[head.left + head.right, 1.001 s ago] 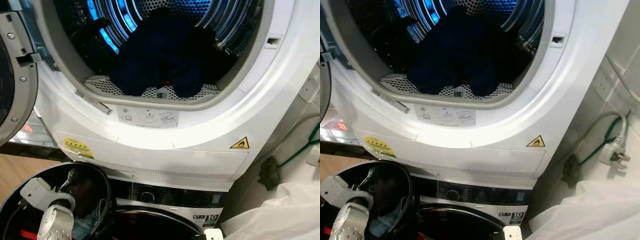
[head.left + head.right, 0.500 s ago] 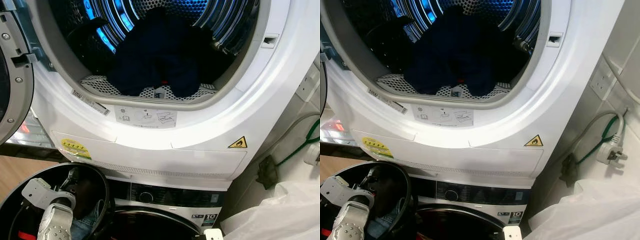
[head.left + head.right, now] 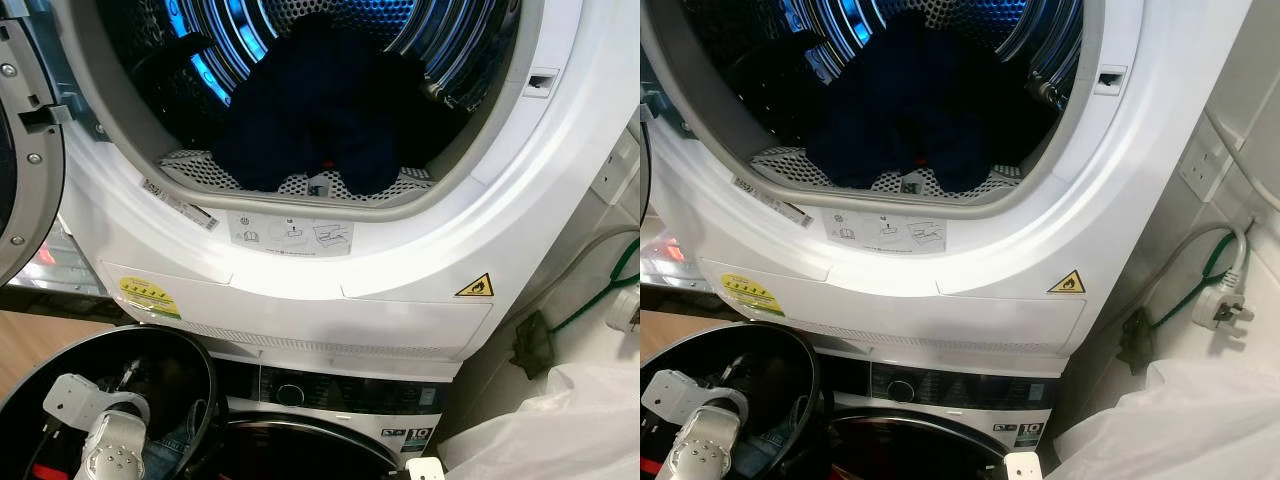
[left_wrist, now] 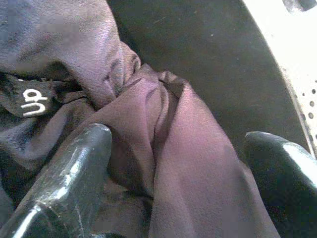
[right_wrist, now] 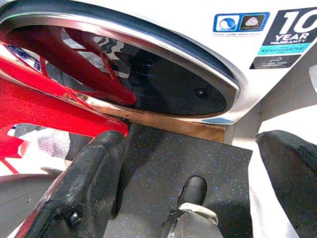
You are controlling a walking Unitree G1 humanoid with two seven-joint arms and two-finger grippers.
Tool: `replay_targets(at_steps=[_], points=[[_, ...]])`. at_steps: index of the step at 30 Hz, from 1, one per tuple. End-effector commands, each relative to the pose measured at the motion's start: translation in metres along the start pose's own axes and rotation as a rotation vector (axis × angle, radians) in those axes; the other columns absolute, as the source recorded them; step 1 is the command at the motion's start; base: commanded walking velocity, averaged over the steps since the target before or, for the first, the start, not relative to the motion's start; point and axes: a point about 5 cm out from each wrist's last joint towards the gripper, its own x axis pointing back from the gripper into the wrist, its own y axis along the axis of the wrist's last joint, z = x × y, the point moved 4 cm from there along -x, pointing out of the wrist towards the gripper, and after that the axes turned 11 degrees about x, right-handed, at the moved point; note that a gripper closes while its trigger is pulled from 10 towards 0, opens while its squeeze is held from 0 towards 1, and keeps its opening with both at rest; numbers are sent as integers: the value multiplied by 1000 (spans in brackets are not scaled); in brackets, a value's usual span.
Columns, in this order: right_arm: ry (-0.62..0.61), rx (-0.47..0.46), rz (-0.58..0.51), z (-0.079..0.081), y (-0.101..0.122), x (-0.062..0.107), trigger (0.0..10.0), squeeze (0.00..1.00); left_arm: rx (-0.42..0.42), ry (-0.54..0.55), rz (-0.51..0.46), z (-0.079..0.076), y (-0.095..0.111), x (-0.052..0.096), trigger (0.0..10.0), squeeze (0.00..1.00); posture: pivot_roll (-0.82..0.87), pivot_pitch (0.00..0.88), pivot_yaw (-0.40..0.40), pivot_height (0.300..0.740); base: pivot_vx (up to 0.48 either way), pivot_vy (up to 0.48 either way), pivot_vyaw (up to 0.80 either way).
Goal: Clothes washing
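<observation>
Dark navy garments (image 3: pixel 310 110) heaped in open dryer drum (image 3: pixel 250 40), 12 o'clock in head view. Left gripper (image 4: pixel 173 153) down in black tub (image 3: pixel 200 370) at 7 o'clock, fingers spread astride purple-dark cloth (image 4: pixel 188 163), not clenched. Right gripper (image 5: pixel 188 168) released, holding nothing, facing washer door (image 5: pixel 148 74).

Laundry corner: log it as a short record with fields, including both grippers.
dryer: upper machine, door open, drum lit blue
dark clothes: piled in the dryer drum
washer: lower machine under the dryer, control dial
basket: black round basket at lower left, clothes inside
left gripper: open, down in the basket, fingers either side of a purple garment
right gripper: open, hanging low by the washer door
plug: white, with green cable, by the wall
</observation>
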Motion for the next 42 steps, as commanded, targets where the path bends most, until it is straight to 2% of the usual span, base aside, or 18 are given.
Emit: replay_targets(at_steps=[1, 2, 3, 6, 11, 14, 18, 20, 28, 35, 36, 37, 38, 39, 40, 42], points=[[0, -2, 2, -1, 0, 0, 10000, 0, 9, 21, -16, 0, 7, -4, 10000, 1000, 83, 0, -15, 740, 0, 0, 0], [0, -2, 2, -1, 0, 0, 10000, 0, 9, 21, -16, 0, 7, -4, 10000, 1000, 83, 0, -15, 740, 0, 0, 0], [-1, -2, 2, -1, 0, 0, 10000, 0, 27, 29, -12, -1, 9, -7, 10000, 0, 83, 0, -18, 740, 0, 0, 0], [-3, -3, 1, -2, 1, 0, 10000, 0, 69, 41, 4, -3, 12, -12, 10000, 0, 82, 0, -20, 740, 0, 0, 0], [-8, -3, 1, -5, 0, 1, 10000, 0, 49, 19, 58, -14, 8, -20, 10000, 0, 74, 0, -27, 740, 0, 0, 0], [-9, 0, 2, -6, 0, 1, 10000, 0, 59, 16, 125, -21, -4, -24, 10000, 0, 73, 0, -29, 740, 0, 0, 0], [-11, 1, 2, -7, 0, 1, 10000, 0, 74, 25, 165, -25, -12, -25, 10000, 0, 62, 0, -30, 740, 0, 0, 0], [-12, 7, 4, -9, -1, 2, 10000, 0, 78, 59, 211, -23, -23, -25, 10000, 0, 61, 0, -37, 740, 0, 0, 0], [-10, 14, 6, -10, -2, 2, 10000, 0, 64, 95, 251, -22, -37, -24, 10000, 0, 60, 0, -40, 740, 0, 0, 0], [-4, 28, 10, -10, -4, 3, 10000, 0, 26, 175, 286, -5, -52, -20, 10000, 0, 56, 0, -43, 740, 0, 0, 0], [-4, 27, 11, -10, -4, 3, 10000, 0, 32, 218, 294, 5, -55, -18, 10000, 0, 54, 0, -43, 740, 0, 0, 0], [-4, 27, 12, -10, -4, 3, 10000, 0, 46, 239, 293, 10, -56, -17, 9647, 0, 54, 0, -43, 740, 0, 0, 0], [-4, 28, 12, -10, -5, 3, 10000, 0, 56, 253, 292, 12, -56, -16, 3686, 0, 54, 0, -43, 740, 0, 0, 0], [-4, 28, 13, -10, -5, 3, 10000, 0, 63, 265, 288, 15, -56, -16, 3686, 0, 53, 0, -45, 740, 0, 0, 0], [-4, 28, 13, -11, -5, 3, 10000, 0, 64, 283, 289, 20, -57, -15, 0, 0, 53, 0, -45, 740, 0, 0, 0], [-4, 28, 14, -11, -5, 3, 10000, 0, 73, 304, 278, 24, -57, -14, 0, 0, 53, 0, -46, 740, 0, 0, 0]])
